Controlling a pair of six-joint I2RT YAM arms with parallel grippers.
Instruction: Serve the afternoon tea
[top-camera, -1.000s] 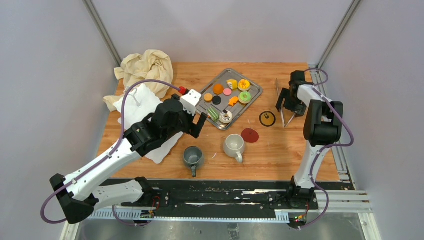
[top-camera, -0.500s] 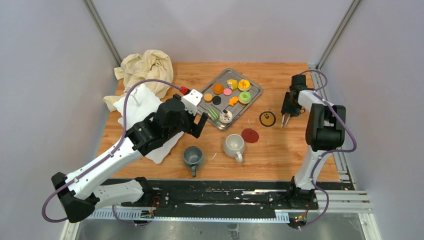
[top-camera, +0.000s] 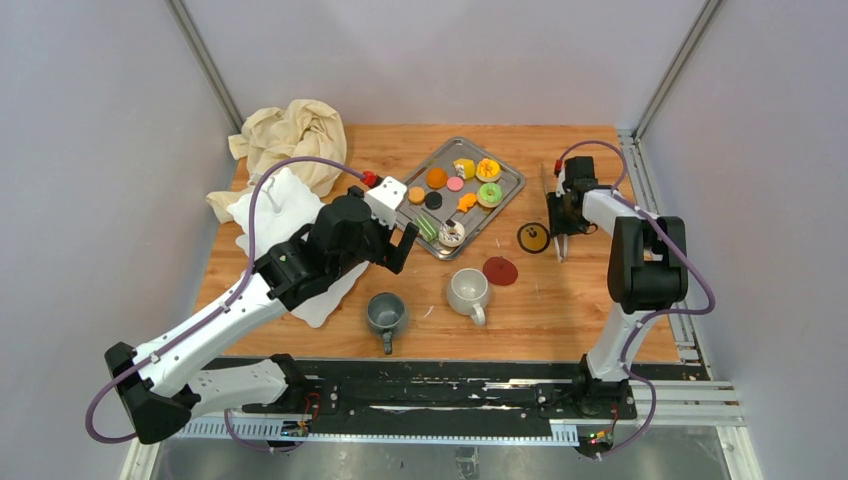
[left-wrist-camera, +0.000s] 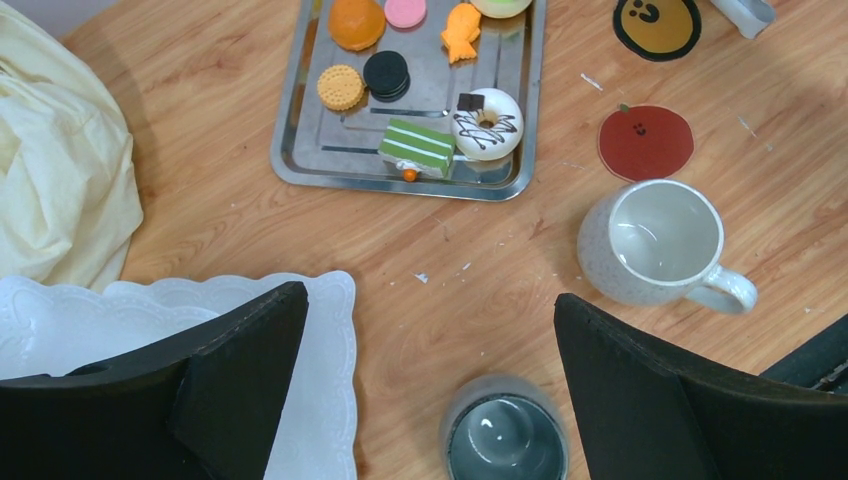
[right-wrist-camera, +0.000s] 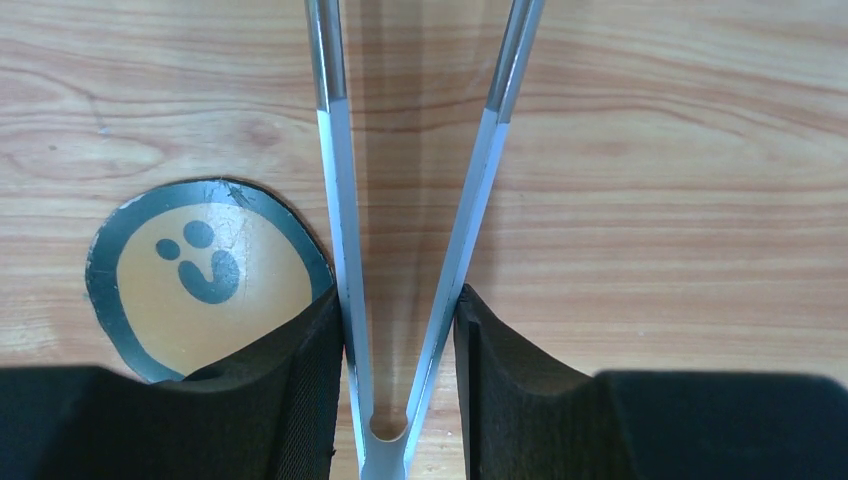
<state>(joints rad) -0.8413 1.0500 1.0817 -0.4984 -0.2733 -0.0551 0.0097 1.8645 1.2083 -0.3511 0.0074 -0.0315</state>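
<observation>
1. Two mugs stand on the counter (left-wrist-camera: 200, 100) near the steel tray (left-wrist-camera: 300, 150): the white mug (left-wrist-camera: 660, 243) beside a red apple coaster (left-wrist-camera: 645, 142), the grey mug (left-wrist-camera: 503, 435) closer to the arm bases.
2. My left gripper (left-wrist-camera: 430, 305) hangs spread wide above the grey mug and the edge of the white stand (left-wrist-camera: 325, 340).
3. My right gripper (right-wrist-camera: 400, 350) pinches steel tongs (right-wrist-camera: 335, 200), just beside the smiley coaster (right-wrist-camera: 200, 270).
4. The pastries (top-camera: 437, 178) I can see lie on the tray.
</observation>
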